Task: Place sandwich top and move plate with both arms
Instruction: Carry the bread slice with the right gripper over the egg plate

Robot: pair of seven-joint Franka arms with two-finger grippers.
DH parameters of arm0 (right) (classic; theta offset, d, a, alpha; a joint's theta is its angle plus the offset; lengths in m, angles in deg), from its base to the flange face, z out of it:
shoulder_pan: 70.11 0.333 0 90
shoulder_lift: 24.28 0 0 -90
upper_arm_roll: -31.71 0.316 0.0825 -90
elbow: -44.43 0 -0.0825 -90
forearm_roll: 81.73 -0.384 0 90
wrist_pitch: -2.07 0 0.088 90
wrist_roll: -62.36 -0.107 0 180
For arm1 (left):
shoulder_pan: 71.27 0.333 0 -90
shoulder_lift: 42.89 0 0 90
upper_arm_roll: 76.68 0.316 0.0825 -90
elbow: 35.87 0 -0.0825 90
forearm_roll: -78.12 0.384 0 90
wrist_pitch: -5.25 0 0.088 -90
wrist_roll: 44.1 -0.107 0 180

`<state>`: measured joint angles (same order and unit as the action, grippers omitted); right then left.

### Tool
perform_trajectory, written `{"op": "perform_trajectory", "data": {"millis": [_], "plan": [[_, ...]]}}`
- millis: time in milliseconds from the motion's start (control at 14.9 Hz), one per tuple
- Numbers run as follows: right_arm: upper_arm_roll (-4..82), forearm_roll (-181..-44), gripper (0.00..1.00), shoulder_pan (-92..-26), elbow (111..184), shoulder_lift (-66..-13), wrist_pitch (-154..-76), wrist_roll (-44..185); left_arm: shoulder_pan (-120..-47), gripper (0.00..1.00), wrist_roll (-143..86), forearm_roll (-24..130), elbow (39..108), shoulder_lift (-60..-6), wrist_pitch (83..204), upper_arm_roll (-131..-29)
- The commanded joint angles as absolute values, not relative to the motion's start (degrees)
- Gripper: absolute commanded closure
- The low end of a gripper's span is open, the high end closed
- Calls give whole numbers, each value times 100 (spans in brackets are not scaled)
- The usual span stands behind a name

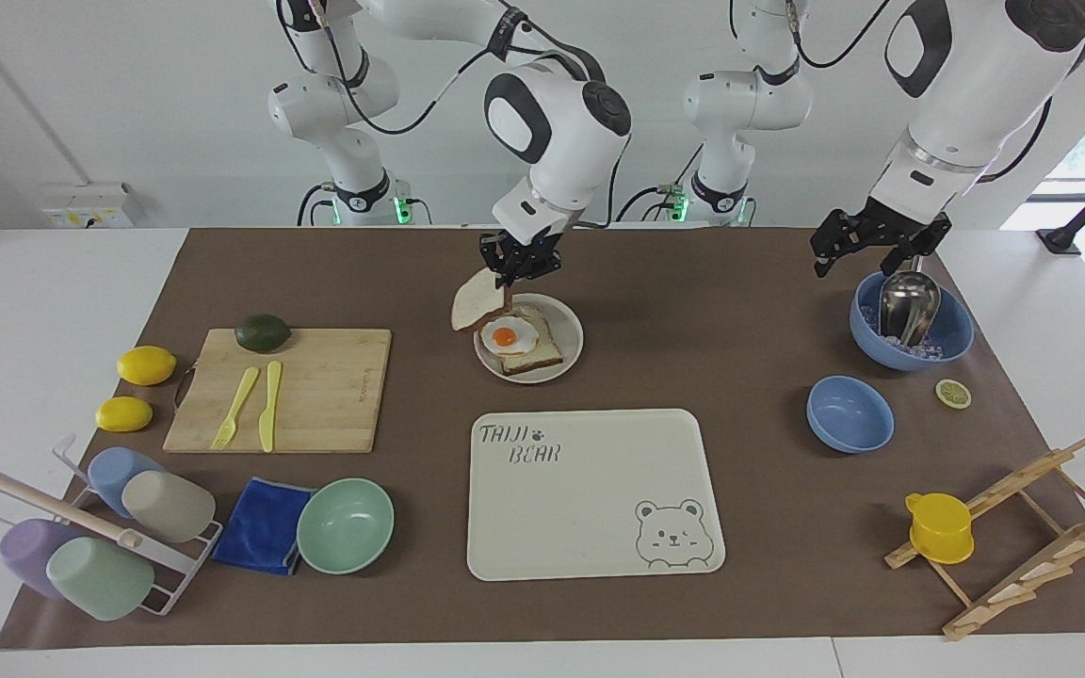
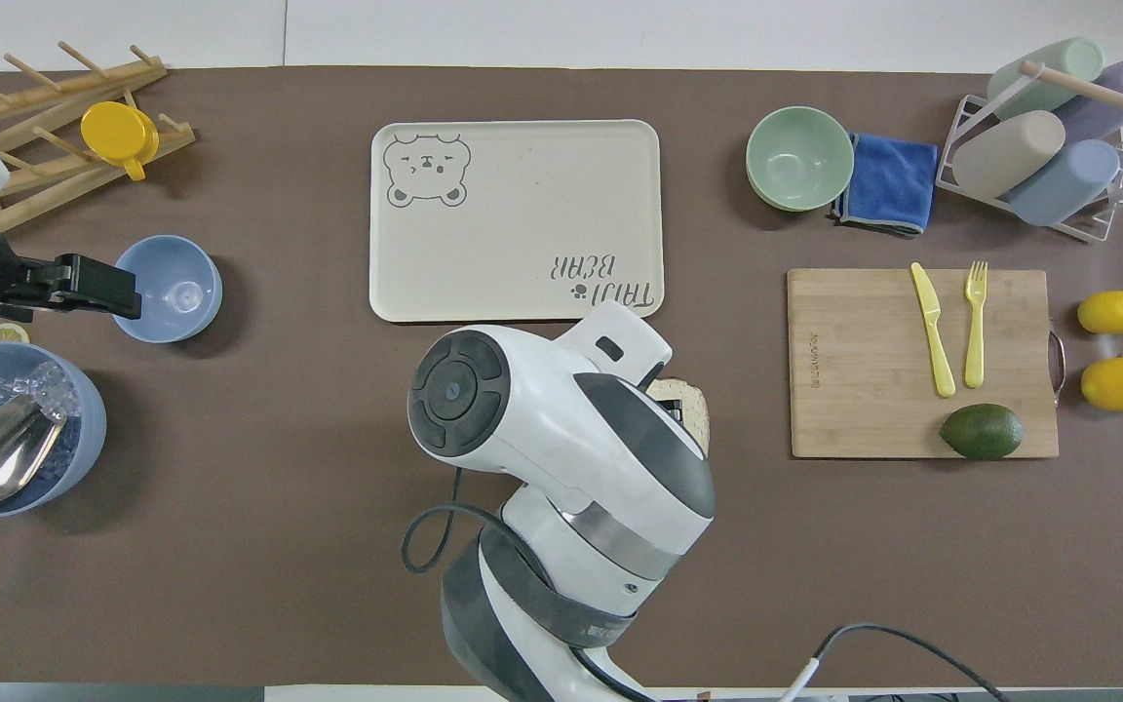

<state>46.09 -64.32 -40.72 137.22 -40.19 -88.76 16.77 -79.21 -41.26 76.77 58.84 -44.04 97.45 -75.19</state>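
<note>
The step in hand is judged to be the placing of the top slice; the moving of the plate is not yet begun. Nearest to the robots, the right pincer (image 1: 522,266) is seen in the air, pressed together on one edge of the slice of bread (image 1: 477,303). The slice hangs steeply tilted over the rim of the plate (image 1: 573,350) that is toward the right arm's end of the table (image 1: 693,311). Whether its low edge touches the plate cannot be told.

On the plate a lower slice (image 1: 535,354) lies with a fried egg (image 1: 507,336) on it. For the next move, the held slice should be carried a little toward the middle of the plate, laid flat, lowered on the egg and released only there, so that it does not slide off.

The left pincer (image 1: 867,247) waits, spread, over the table just beside the blue bowl with a scoop (image 1: 952,344), well apart from the plate. Bare table lies between them, so a free way to the plate's rim is expected.

Farther from the robots, the tray (image 1: 590,508) lies near the plate, with open room on it. The cutting board (image 1: 316,395) lies toward the right arm's end.
</note>
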Motion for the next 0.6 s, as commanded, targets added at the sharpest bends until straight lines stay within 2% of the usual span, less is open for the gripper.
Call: {"op": "perform_trajectory", "data": {"millis": [0,537], "plan": [[4656,-6547,100,-4101,13689,-4150,-8943,1586,-7909,0,-4146,7776,5879,-4421,9683,-7528],[4656,-6662,100,-3952,13777,-4528,-9505,1455,-7909,0,-4138,7776,5879,-4421,9674,-7528]]}}
